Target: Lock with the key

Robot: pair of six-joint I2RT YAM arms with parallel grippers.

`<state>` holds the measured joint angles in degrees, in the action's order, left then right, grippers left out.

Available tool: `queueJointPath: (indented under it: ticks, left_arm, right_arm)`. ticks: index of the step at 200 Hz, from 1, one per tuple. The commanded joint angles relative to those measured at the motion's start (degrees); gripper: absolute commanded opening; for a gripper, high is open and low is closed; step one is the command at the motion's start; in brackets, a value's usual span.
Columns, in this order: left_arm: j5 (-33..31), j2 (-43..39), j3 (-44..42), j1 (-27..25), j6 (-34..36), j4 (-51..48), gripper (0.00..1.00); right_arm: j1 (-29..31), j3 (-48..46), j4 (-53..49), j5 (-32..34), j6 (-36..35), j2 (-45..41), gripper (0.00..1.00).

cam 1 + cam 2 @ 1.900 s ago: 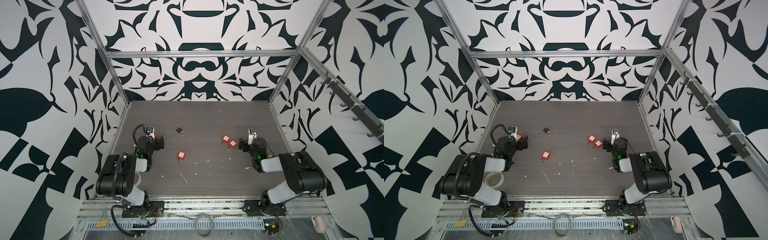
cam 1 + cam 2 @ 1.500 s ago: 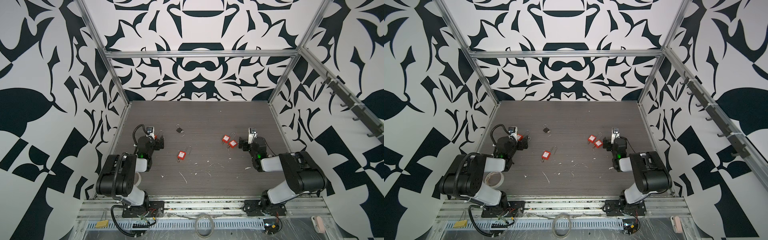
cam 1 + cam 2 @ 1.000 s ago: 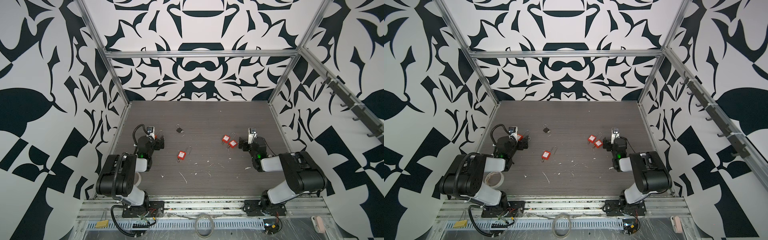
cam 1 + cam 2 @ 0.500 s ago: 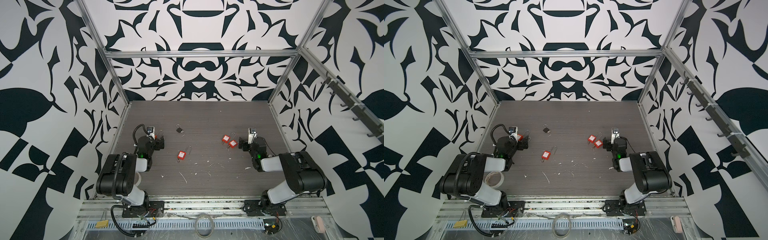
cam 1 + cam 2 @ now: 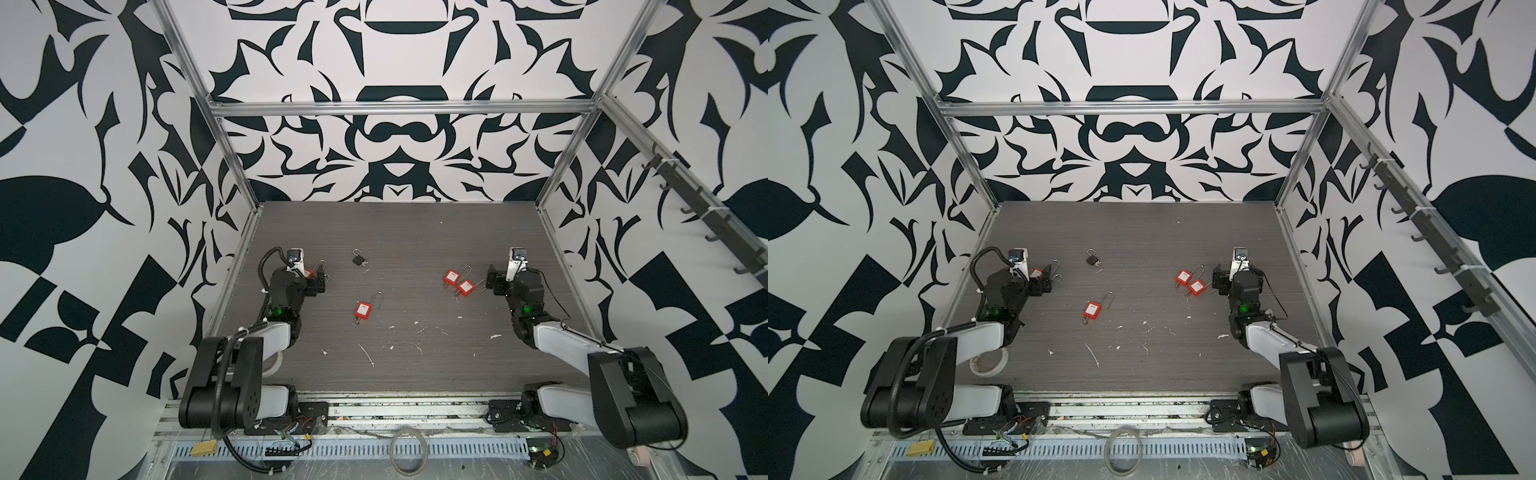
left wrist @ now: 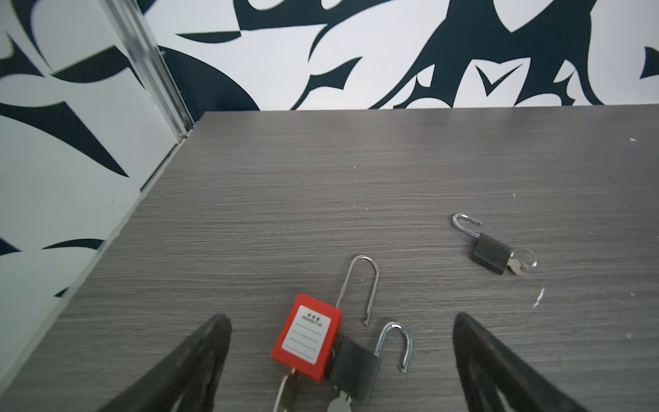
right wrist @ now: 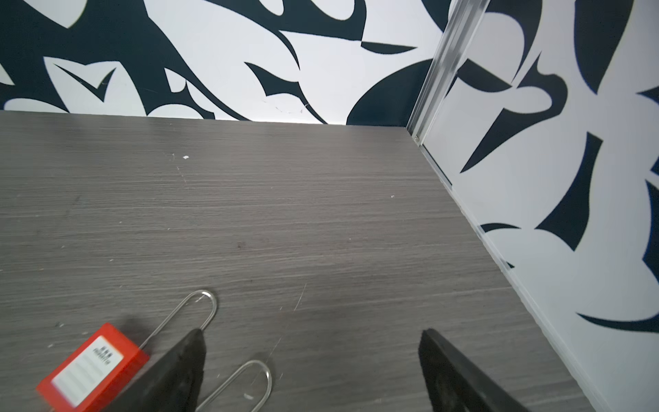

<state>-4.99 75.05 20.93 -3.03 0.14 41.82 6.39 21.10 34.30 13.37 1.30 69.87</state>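
Left pincer [image 6: 340,316] gaped wide, empty, straddling a red padlock [image 6: 306,337] labelled "PROPERTY OF" near the worktop's [image 5: 415,232] nine o'clock edge; right pincer [image 7: 312,331] likewise released, gripping nothing, at three o'clock.

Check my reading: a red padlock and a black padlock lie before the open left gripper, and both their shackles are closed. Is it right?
Not quite. The red padlock and the black padlock do lie before the open left gripper, but both shackles are open, one end of each free of its body. The left wrist view shows it.
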Motion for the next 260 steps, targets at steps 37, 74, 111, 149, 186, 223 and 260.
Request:
queueJointPath:
  ticks: [37,74,111,149,186,223,260]
  left_arm:
    - [7.36,-13.92,12.43,-2.58,-9.33,-32.28,0.97]
    - [10.18,-19.52,11.85,-9.89,-21.08,-40.35,0.98]
    - [5.08,-22.11,11.93,-17.98,-26.22,-44.72,0.98]
    - [3.84,-21.67,13.61,-21.03,-26.74,-47.84,0.98]
    - [3.99,-20.07,14.16,-21.76,-26.81,-49.03,0.98]
    - [4.30,-18.58,14.47,-22.29,-27.23,-49.04,0.98]
    - [4.39,-17.01,15.80,-22.32,-26.43,-49.45,0.98]
  right_arm:
    - [2.66,14.89,-36.84,0.49,14.86,-7.31,0.82]
    - [9.34,23.73,-58.82,1.32,32.42,-2.24,0.71]
    - [16.42,26.69,-62.52,3.63,45.09,3.44,0.71]
    - [16.55,28.89,-61.33,3.27,50.83,9.90,0.71]
    - [16.55,31.02,-59.25,3.65,52.14,14.30,0.71]
    - [16.46,34.84,-59.25,4.77,51.43,19.15,0.72]
    - [15.27,37.83,-58.91,4.18,51.04,23.25,0.72]
